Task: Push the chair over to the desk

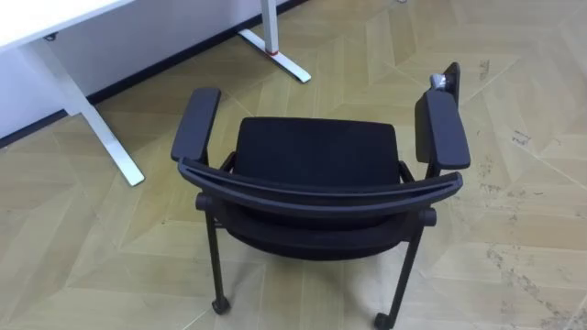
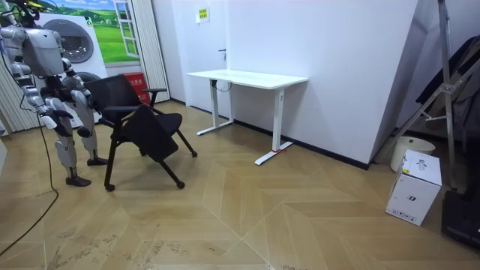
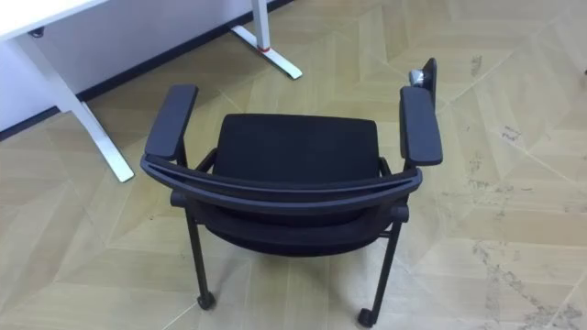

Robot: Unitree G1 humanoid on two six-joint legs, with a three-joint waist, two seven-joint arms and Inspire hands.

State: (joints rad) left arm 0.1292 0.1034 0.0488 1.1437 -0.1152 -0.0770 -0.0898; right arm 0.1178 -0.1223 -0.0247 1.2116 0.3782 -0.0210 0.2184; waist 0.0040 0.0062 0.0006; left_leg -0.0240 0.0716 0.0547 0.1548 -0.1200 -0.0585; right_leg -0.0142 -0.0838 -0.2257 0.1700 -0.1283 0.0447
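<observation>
A black chair (image 1: pixel 316 156) with two padded armrests and castors stands right below me, seen from above and behind. Its curved backrest (image 1: pixel 321 194) is nearest to me and its seat faces the white desk (image 1: pixel 101 137). In the room view I stand upright just behind the chair (image 2: pixel 142 124) at the room view's left. My left hand (image 2: pixel 82 100) hangs close to the backrest, and my right hand (image 2: pixel 51 120) is lower at my side. Whether either hand touches the chair is too small to tell.
The white desk (image 2: pixel 247 77) stands against the wall beyond the chair, its foot (image 1: pixel 280 57) on the wooden floor ahead. A washing machine (image 2: pixel 71 41) is behind me. A white box (image 2: pixel 415 186) and a folded stand (image 2: pixel 442 90) are far at the room view's right.
</observation>
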